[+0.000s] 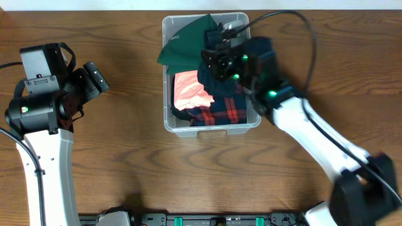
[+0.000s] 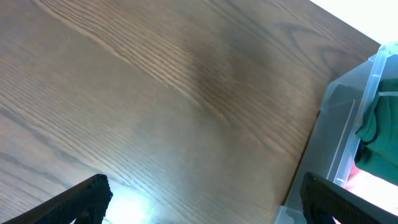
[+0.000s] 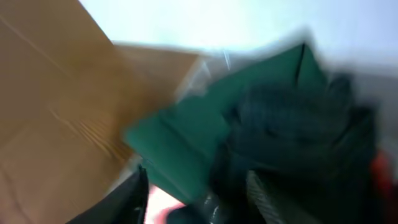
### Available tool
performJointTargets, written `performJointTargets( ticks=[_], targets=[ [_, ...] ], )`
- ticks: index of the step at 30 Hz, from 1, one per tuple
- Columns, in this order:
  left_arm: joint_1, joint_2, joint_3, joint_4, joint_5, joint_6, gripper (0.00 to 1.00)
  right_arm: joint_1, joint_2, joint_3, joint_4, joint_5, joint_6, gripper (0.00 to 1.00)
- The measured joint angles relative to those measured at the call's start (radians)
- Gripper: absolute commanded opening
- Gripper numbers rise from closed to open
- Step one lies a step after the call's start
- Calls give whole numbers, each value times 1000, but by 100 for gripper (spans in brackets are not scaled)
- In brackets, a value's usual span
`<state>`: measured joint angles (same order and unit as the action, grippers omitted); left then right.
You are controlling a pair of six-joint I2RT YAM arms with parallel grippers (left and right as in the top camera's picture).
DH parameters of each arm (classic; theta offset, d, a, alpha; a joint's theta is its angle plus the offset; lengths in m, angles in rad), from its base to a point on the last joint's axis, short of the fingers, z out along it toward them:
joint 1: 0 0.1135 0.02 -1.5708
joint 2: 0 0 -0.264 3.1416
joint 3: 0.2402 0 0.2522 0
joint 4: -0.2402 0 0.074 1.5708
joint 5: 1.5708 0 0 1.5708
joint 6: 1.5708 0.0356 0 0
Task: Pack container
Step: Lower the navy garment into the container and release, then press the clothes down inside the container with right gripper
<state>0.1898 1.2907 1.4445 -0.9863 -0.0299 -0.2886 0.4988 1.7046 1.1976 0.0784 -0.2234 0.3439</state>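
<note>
The clear plastic container [image 1: 213, 130] stands at the table's back centre. It holds a green garment [image 1: 185, 41] draped over its back left rim, a pink garment [image 1: 188, 88], a red-and-navy plaid garment [image 1: 220, 110] and a dark navy garment [image 1: 217, 81]. My right gripper [image 1: 221, 58] is over the container's back right. In the blurred right wrist view its fingers [image 3: 199, 202] are narrowed around the dark navy garment [image 3: 292, 124], next to the green garment [image 3: 186, 143]. My left gripper [image 1: 95, 76] is open and empty over bare table [image 2: 205, 199], left of the container [image 2: 348, 124].
The wood-grain table [image 1: 125, 157] surrounds the container. The right arm's cable [image 1: 295, 19] arcs over the container's back right corner. The arm bases stand along the front edge.
</note>
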Motion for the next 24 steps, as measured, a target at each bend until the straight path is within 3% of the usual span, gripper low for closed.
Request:
performJointTargets(
  ticks=[3,10,21,24],
  targets=[
    [0,0,0,0,0,0,98,1,121,1,20,-5,40,35],
    [0,0,0,0,0,0,98,-6,202,50,17,-41,74,36],
    [0,0,0,0,0,0,98,-1,68,8,19,-97,61,32],
    [0,0,0,0,0,0,98,19,9,4,79,-106,53,25]
  ],
)
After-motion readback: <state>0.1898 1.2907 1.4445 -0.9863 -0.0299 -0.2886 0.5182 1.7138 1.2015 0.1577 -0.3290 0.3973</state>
